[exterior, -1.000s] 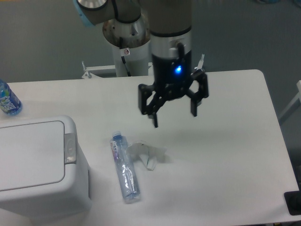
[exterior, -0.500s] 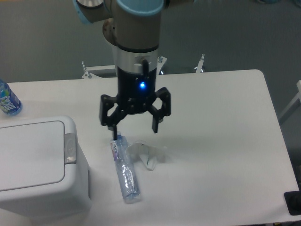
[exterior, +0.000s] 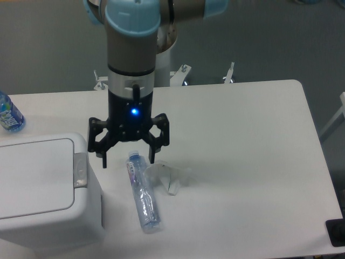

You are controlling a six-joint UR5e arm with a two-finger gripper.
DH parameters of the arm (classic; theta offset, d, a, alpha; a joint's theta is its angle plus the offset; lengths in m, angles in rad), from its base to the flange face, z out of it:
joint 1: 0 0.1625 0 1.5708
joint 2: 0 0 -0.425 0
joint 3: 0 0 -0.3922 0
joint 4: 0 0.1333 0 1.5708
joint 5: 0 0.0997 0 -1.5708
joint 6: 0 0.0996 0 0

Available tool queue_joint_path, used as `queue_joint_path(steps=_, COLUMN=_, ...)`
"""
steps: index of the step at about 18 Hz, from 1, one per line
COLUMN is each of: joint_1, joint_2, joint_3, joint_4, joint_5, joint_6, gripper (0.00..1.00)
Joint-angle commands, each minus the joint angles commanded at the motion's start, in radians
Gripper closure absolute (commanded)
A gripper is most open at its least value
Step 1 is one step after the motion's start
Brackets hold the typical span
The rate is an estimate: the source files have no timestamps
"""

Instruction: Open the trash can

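The trash can is a large white boxy bin at the lower left, its flat lid down and a small grey latch on the lid's right edge. My gripper hangs open just right of the bin, fingers pointing down. Its left fingertip is close to the latch but apart from it. Nothing is between the fingers.
A clear crushed plastic bottle lies on the white table right of the bin, below my gripper. A crumpled clear wrapper lies beside it. A blue-labelled bottle lies at the far left edge.
My gripper has travelled left across the table, from the middle toward the bin's latch side, staying open. The bin, bottle and wrapper have not moved.
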Motion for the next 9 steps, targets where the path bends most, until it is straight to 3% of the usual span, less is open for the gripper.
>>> queue_joint_path(steps=9, joint_1=-0.028, joint_2=-0.012, joint_3=-0.003, joint_4=0.000, joint_5=0.002, joint_6=-0.002, gripper=0.00)
